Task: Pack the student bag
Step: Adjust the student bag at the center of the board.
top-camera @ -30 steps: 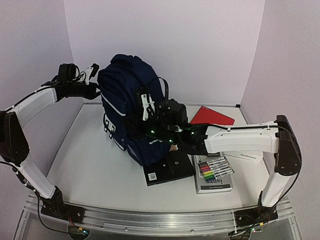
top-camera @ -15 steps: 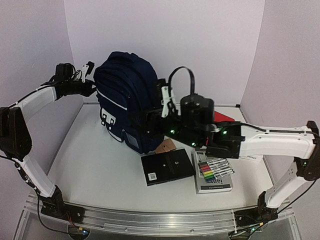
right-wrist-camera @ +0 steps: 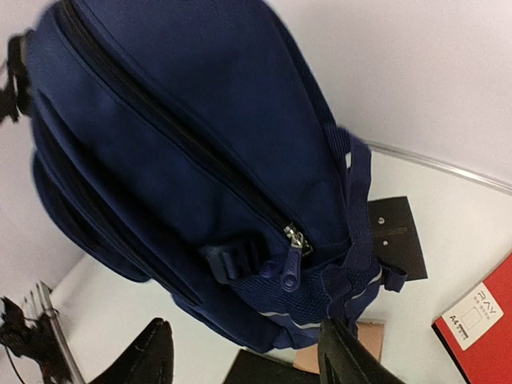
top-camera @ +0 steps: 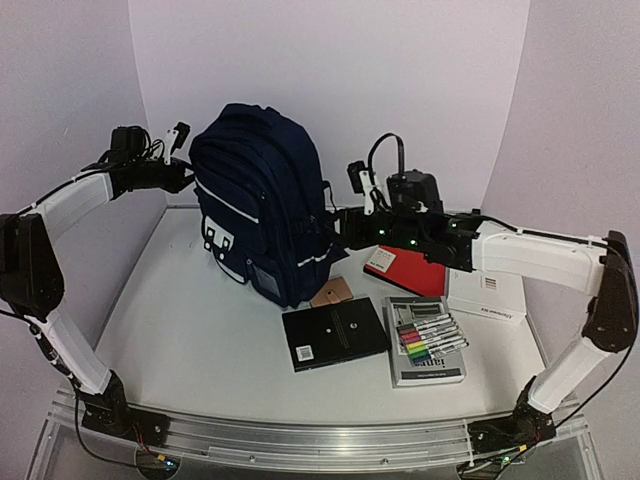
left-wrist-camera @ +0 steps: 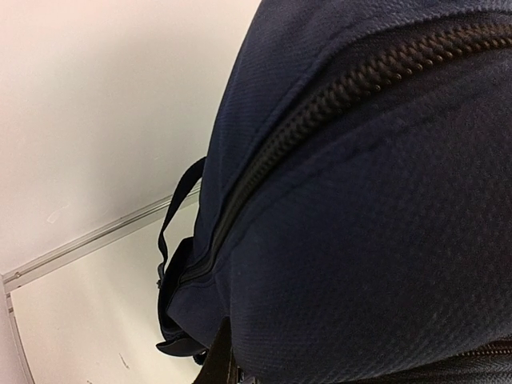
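Note:
The student bag (top-camera: 262,205), a large navy backpack with white stripes, stands upright at the back left of the table. My left gripper (top-camera: 188,177) is at its upper left edge, shut on the bag's fabric. In the left wrist view the fabric and a black zip (left-wrist-camera: 336,96) fill the right of the frame, and only a dark finger (left-wrist-camera: 214,364) shows at the bottom. My right gripper (top-camera: 337,226) is just off the bag's right side. It is open (right-wrist-camera: 248,356), with nothing between its fingers. A blue zip pull hangs ahead of it.
A black notebook (top-camera: 335,337) lies in front of the bag, with a tan card (top-camera: 333,292) beside the bag's base. A marker pack (top-camera: 430,335) rests on a grey book. A red book (top-camera: 408,268) and a white booklet (top-camera: 487,296) lie under the right arm.
The bag has gone from leaning over the black notebook to standing upright further back. My right gripper has opened and drawn back to the right. My left gripper keeps its hold.

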{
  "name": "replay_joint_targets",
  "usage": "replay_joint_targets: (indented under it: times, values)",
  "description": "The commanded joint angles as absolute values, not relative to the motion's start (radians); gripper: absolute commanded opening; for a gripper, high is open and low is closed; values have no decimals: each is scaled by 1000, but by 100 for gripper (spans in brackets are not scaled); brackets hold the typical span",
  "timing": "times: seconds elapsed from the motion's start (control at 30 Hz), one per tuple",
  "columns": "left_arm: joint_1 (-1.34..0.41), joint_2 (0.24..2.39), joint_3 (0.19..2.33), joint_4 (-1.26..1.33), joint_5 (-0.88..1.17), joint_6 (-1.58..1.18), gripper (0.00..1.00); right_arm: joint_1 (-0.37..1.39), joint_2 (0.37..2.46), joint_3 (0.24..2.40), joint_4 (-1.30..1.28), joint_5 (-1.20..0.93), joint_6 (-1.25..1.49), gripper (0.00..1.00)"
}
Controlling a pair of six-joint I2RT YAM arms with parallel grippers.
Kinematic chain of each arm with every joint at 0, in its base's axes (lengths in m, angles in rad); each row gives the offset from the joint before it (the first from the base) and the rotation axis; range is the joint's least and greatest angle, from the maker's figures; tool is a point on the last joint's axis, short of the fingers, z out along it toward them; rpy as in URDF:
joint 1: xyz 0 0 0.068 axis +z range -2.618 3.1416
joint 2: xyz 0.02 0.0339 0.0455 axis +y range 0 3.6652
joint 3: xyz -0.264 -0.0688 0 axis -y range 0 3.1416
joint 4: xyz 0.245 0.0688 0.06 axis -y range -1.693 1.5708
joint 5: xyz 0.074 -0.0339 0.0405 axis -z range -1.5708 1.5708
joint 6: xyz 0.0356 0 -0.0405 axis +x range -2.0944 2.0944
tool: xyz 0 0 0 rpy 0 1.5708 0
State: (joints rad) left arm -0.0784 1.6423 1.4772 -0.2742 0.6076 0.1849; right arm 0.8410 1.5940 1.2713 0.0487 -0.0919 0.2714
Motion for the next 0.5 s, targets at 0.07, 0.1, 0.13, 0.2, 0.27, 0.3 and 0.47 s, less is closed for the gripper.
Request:
replay_joint_targets:
  times: [0.07, 0.1, 0.13, 0.2, 0.27, 0.3, 0.47]
  values:
    - [-80, 1651, 1563, -285, 640, 199, 0, 812, 1738, 1402, 39, -186, 192, 47]
    - [-79, 1652, 1566, -289, 637, 202, 0, 812, 1760, 1422, 38, -183, 189, 46]
    - [-80, 1654, 1569, -294, 637, 205, 0, 811, 1774, 1438, 38, -177, 187, 45]
    - [-79, 1659, 1575, -306, 635, 212, 0, 811, 1793, 1461, 38, -162, 186, 43]
    - [-79, 1664, 1585, -321, 635, 217, 0, 811, 1806, 1483, 37, -146, 186, 41]
    - [-79, 1665, 1589, -326, 635, 219, 0, 811, 1812, 1492, 36, -133, 186, 41]
    - [-79, 1665, 1592, -331, 635, 221, 0, 809, 1865, 1548, 18, -68, 189, 40]
